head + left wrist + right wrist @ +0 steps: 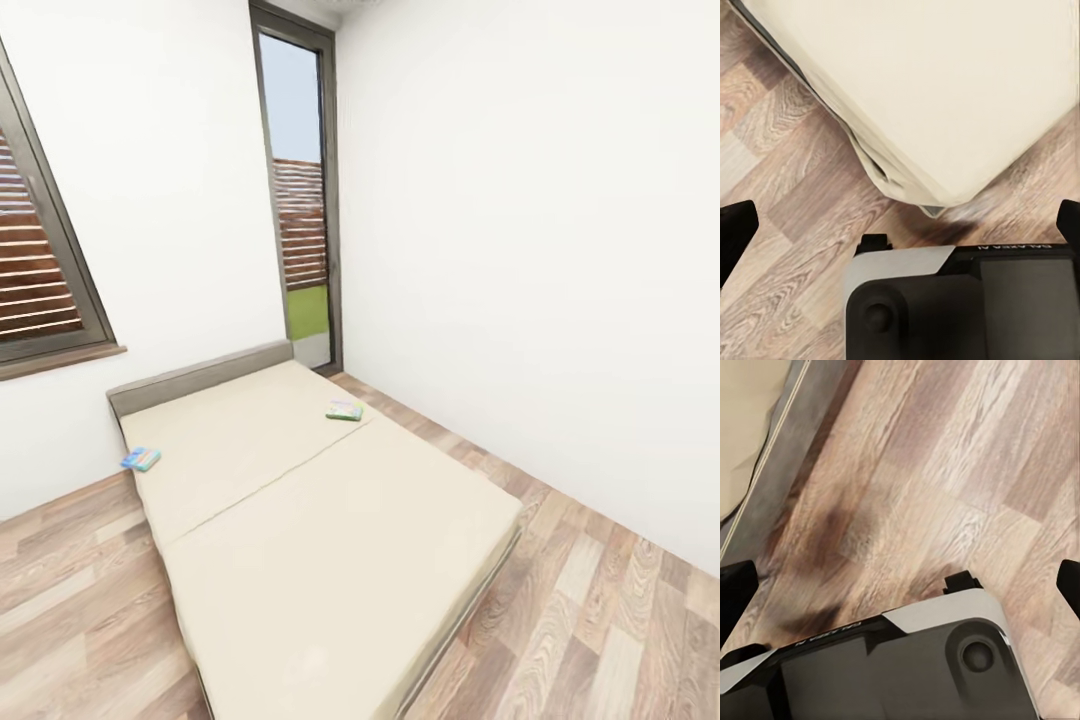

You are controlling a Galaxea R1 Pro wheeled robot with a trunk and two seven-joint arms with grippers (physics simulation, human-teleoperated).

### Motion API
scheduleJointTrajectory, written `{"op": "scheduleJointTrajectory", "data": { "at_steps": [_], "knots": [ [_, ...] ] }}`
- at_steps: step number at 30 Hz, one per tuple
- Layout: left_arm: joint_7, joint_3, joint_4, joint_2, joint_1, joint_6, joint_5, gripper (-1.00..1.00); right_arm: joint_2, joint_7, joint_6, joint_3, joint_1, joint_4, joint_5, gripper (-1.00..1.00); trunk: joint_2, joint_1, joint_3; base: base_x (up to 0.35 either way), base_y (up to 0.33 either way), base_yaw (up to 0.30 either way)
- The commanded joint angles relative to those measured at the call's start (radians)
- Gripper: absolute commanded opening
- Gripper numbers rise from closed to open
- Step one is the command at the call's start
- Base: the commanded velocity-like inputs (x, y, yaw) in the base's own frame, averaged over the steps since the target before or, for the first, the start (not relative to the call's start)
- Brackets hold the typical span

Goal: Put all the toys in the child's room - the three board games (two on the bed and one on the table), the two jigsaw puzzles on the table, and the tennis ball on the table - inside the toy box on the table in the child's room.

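Board games lie far up the bed (330, 540): blue one (141, 459) at its left edge, green one (344, 410) near its right edge. Both end effectors (900, 225) (900, 585) spread, empty; we risk overreaching and bumping the frame.

A tall narrow glazed door (303, 200) with a dark frame is standing in the far corner, showing pale sky, a slatted wooden fence (301, 222) and a strip of green grass (308, 311) outside. A dark-framed window (38, 250) is sitting in the wall to the left of it, giving onto reddish-brown horizontal slats, with a brown sill (60, 361) running beneath it. Daylight is falling evenly through both openings
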Motion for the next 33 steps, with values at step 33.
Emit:
{"op": "scheduleJointTrajectory", "data": {
  "at_steps": [33],
  "knots": [
    [0.0,-0.001,-0.001,0.0,0.0,0.001,-0.002,1.0,0.001,-0.002,-0.002,-0.002,-0.001,0.001,-0.003,1.0,-0.002,0.001,0.003,0.0,0.05,-0.047]
  ]
}}
